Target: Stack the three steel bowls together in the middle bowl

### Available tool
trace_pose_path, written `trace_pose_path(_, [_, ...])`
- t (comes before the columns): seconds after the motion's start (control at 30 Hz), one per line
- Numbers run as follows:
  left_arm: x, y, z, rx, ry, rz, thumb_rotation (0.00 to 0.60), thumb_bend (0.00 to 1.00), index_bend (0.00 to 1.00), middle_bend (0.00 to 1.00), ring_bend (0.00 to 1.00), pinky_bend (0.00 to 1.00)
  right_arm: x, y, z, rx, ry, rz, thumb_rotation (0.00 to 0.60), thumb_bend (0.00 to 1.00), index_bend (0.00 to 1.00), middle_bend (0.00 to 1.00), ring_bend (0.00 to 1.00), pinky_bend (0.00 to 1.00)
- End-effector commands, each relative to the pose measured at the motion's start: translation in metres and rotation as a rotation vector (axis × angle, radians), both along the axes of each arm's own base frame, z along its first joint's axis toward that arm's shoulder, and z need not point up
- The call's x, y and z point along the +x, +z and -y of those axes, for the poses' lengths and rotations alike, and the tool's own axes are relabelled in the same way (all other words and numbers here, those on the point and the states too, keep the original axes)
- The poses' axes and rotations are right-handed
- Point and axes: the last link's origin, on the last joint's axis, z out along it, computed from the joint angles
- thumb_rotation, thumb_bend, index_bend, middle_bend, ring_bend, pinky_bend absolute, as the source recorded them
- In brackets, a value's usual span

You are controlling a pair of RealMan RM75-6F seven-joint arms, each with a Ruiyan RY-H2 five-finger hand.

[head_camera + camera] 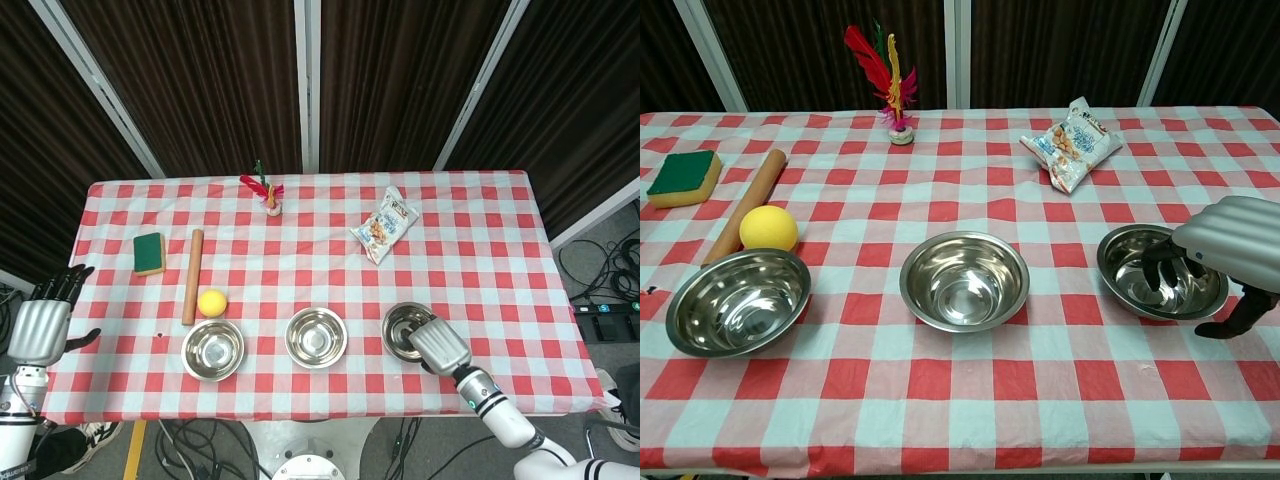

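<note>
Nearest, the right hand (1228, 243) reaches over the right bowl (1152, 278), fingers (1162, 262) dipping inside the rim and thumb outside it; whether they pinch the rim I cannot tell. Alongside sit the middle bowl (964, 280) and left bowl (738, 300). Off the table's left edge, the left hand (40, 325) hangs with fingers spread.
</note>
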Motion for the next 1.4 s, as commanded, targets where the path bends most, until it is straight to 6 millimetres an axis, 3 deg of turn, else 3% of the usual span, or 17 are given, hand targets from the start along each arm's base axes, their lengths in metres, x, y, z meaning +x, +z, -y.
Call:
trace_pose_path(0.03, [-0.001, 0.000, -0.001, 0.000, 0.004, -0.002, 0.600, 0.04, 0.17, 0.22, 0.14, 0.20, 0.000, -0.003, 0.002, 0.008, -0.004, 0.002, 0.600, 0.11, 0.43, 0.45, 0.46, 0.48])
trace_pose_path(0.23, [-0.004, 0.000, -0.001, 0.000, 0.011, 0.000, 0.600, 0.04, 0.17, 0.22, 0.14, 0.20, -0.001, -0.011, 0.006, 0.034, -0.014, 0.004, 0.600, 0.15, 0.45, 0.46, 0.47, 0.49])
trace_pose_path(0.63, [-0.009, 0.000, -0.002, 0.000, 0.023, 0.007, 0.600, 0.04, 0.17, 0.22, 0.14, 0.20, -0.002, -0.020, 0.012, 0.026, -0.029, 0.011, 0.600, 0.32, 0.64, 0.57, 0.58, 0.64])
trace_pose_path(0.97, [-0.011, 0.001, -0.003, 0.005, 0.027, 0.014, 0.600, 0.04, 0.17, 0.22, 0.14, 0.20, -0.002, -0.021, 0.013, 0.021, -0.034, 0.010, 0.600, 0.38, 0.69, 0.60, 0.62, 0.69])
trace_pose_path(1.1, [-0.011, 0.002, -0.003, 0.009, 0.027, 0.015, 0.600, 0.04, 0.17, 0.22, 0.14, 0.20, 0.011, -0.015, 0.017, -0.004, 0.004, 0.039, 0.600, 0.38, 0.69, 0.60, 0.62, 0.69])
trace_pose_path(1.27, [-0.011, 0.002, -0.005, 0.015, 0.027, 0.015, 0.600, 0.04, 0.17, 0.22, 0.14, 0.20, 0.056, -0.006, 0.024, -0.022, 0.116, 0.108, 0.600, 0.39, 0.69, 0.60, 0.62, 0.69])
trace_pose_path(1.4, [-0.010, 0.002, -0.005, 0.017, 0.026, 0.015, 0.600, 0.04, 0.17, 0.22, 0.14, 0.20, 0.091, -0.011, 0.024, 0.005, 0.183, 0.147, 0.600, 0.39, 0.69, 0.60, 0.62, 0.69])
